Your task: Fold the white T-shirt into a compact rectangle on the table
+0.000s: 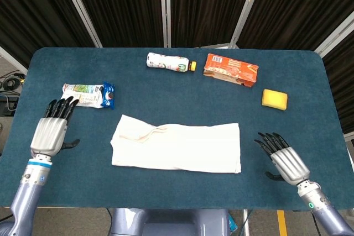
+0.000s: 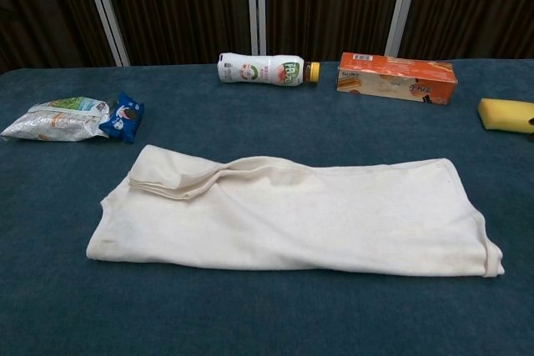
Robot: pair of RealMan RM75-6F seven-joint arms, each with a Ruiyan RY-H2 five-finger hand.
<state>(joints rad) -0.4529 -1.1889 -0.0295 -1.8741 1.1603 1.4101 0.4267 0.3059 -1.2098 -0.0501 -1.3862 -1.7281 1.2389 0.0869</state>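
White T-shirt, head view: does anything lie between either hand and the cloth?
Nothing visible does. Bare blue table separates the folded white T-shirt from the left hand and the right hand. The snack packet lies farther back.
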